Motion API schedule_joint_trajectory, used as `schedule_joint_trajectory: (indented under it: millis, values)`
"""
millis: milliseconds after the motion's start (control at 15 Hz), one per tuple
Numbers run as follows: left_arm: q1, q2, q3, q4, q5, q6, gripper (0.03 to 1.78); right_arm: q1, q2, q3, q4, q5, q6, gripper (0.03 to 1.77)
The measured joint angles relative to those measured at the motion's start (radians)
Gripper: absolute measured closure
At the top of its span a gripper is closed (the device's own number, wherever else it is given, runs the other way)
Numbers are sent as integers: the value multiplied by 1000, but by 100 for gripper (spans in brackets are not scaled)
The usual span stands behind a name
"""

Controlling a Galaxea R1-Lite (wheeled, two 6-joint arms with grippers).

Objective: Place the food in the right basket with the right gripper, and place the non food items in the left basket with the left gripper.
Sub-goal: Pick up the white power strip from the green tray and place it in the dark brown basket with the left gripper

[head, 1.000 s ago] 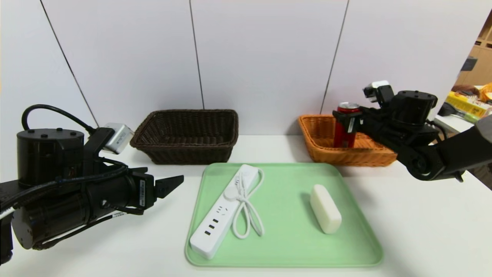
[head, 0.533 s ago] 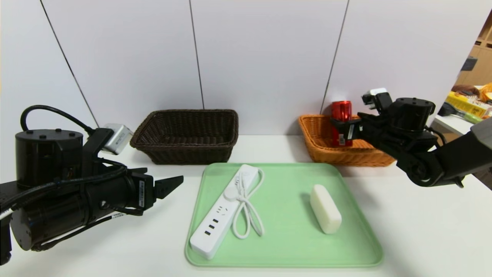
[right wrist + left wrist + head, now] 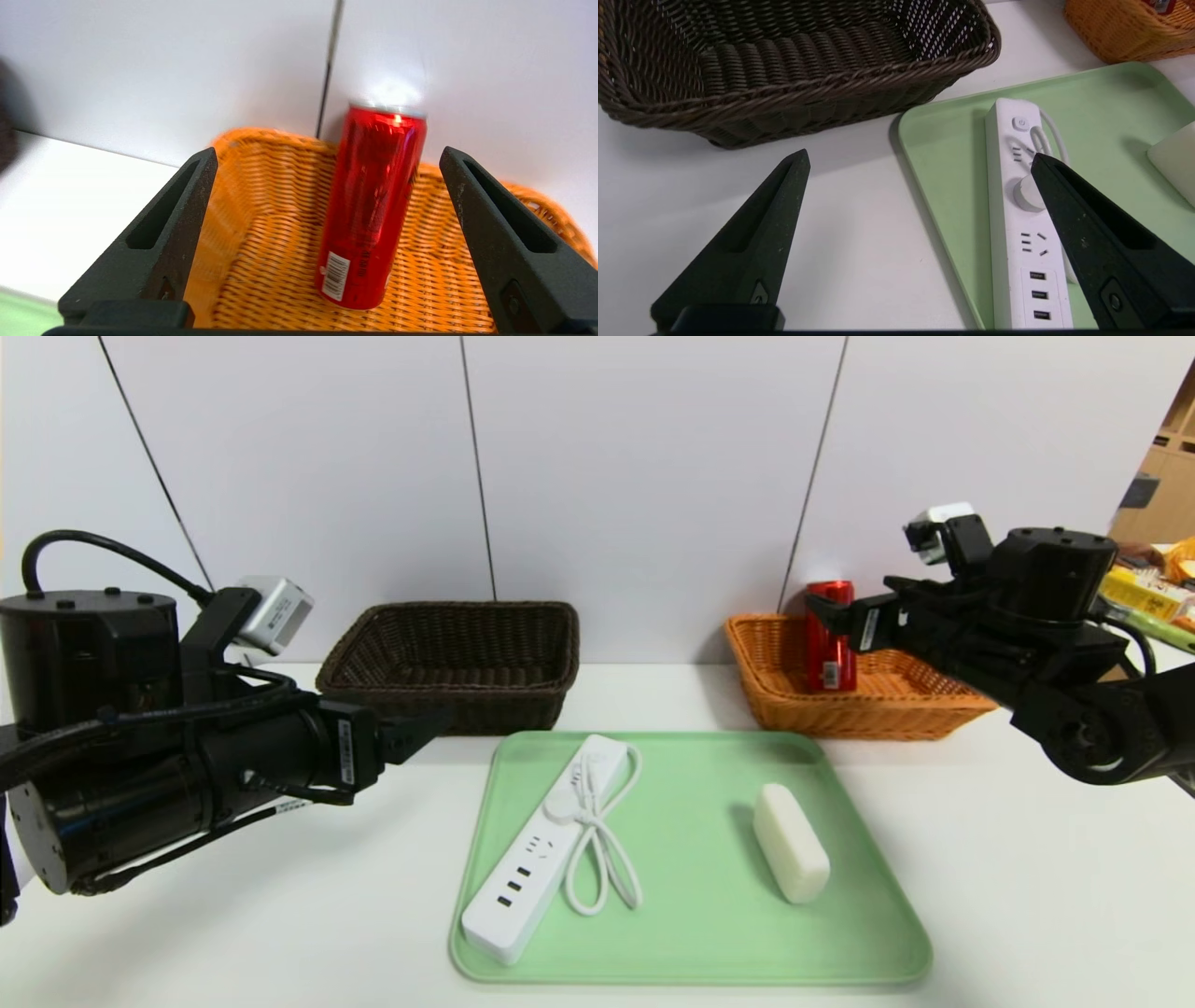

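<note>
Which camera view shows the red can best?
The right wrist view: the red can stands upright in the orange basket, whole, between the open right gripper. The head view shows it farther off, partly behind the gripper. The left wrist view catches only a scrap.

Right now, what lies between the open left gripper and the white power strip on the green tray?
Bare white table and the tray's rim in the left wrist view; left gripper hangs over them, short of the power strip.
</note>
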Motion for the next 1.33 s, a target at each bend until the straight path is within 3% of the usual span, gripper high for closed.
schedule_joint_trajectory:
  millis: [600,1333]
  values:
    - [-116,7,-145,207,49,0,12,52,-374,-8,452,-56,-11,11]
    - [-311,141,-441,536,87,6,12,88,-527,129,461,-76,-9,11]
